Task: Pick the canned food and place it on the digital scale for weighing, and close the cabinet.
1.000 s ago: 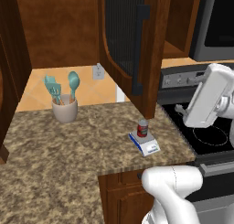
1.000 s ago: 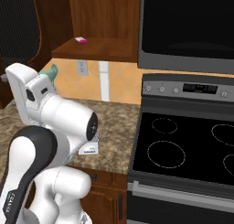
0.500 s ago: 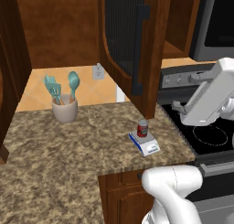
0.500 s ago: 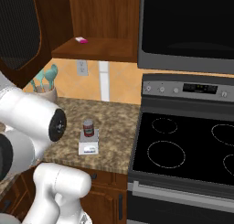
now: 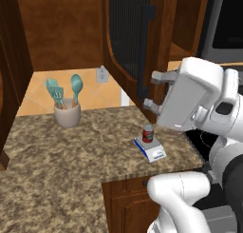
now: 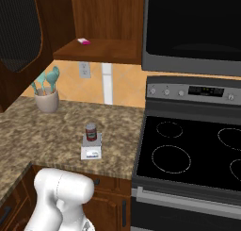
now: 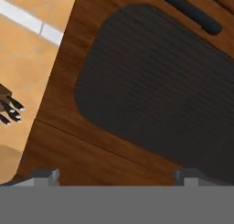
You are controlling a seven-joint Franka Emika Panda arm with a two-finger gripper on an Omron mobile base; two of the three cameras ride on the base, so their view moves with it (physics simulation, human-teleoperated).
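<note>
The red-labelled canned food (image 5: 148, 132) (image 6: 91, 131) stands upright on the small digital scale (image 5: 152, 152) (image 6: 90, 152) near the counter's front edge. The dark reddish-brown cabinet door (image 5: 129, 34) (image 6: 19, 32) hangs open above the counter, its long dark handle (image 5: 145, 51) facing me. My gripper (image 5: 154, 90) is open and empty, level with the door's lower edge, fingers pointing at it, above and right of the can. In the hand view the gripper (image 7: 117, 176) faces the ribbed arched panel (image 7: 155, 86) close up, with the handle (image 7: 188, 11) at the top.
A beige cup of teal utensils (image 5: 67, 114) (image 6: 46, 101) stands at the back of the granite counter (image 5: 71, 156). A black stove (image 6: 188, 152) lies right of the scale, with a microwave (image 6: 193, 27) above. A small pink item (image 6: 83, 41) lies on the cabinet shelf.
The arm has swung left from over the stove toward the open cabinet door, hand turned to face it. It has left the right base view, uncovering can and scale.
</note>
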